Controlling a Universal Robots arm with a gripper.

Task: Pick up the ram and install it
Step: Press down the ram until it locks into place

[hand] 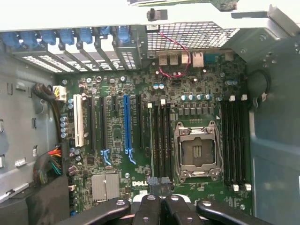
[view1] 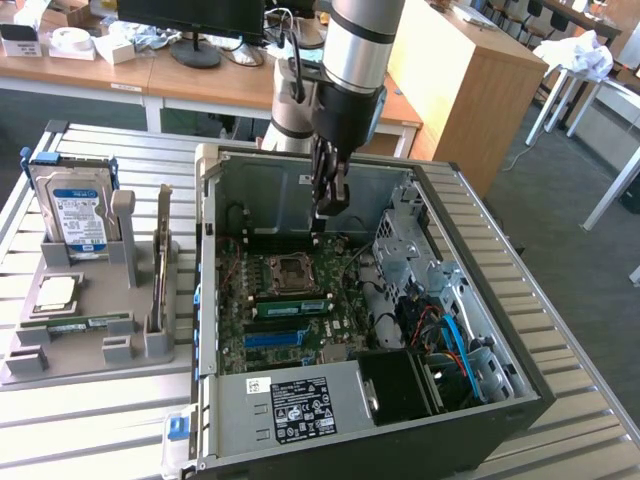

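A ram (view1: 290, 307), long and green with a pale label, stands on edge on the motherboard (view1: 300, 345), between the empty processor socket (view1: 290, 270) and the blue slot strip (view1: 275, 338). A second green ram stick (view1: 90, 322) stands on edge in the grey holder (view1: 75, 355) at the exterior view's left. My gripper (view1: 330, 208) hangs shut and empty above the case's rear half, well clear of both sticks. In the wrist view my gripper (hand: 159, 183) is shut over the board's edge near the socket (hand: 198, 152). The dark memory slots (hand: 161, 140) show from straight above.
The open computer case (view1: 480, 300) has metal walls around the board, with a drive cage (view1: 405, 250) and cables at the exterior view's right. The power supply (view1: 290, 405) sits at the front. The holder also carries a hard drive (view1: 72, 205), a silver processor (view1: 57, 292) and an upright card (view1: 160, 265).
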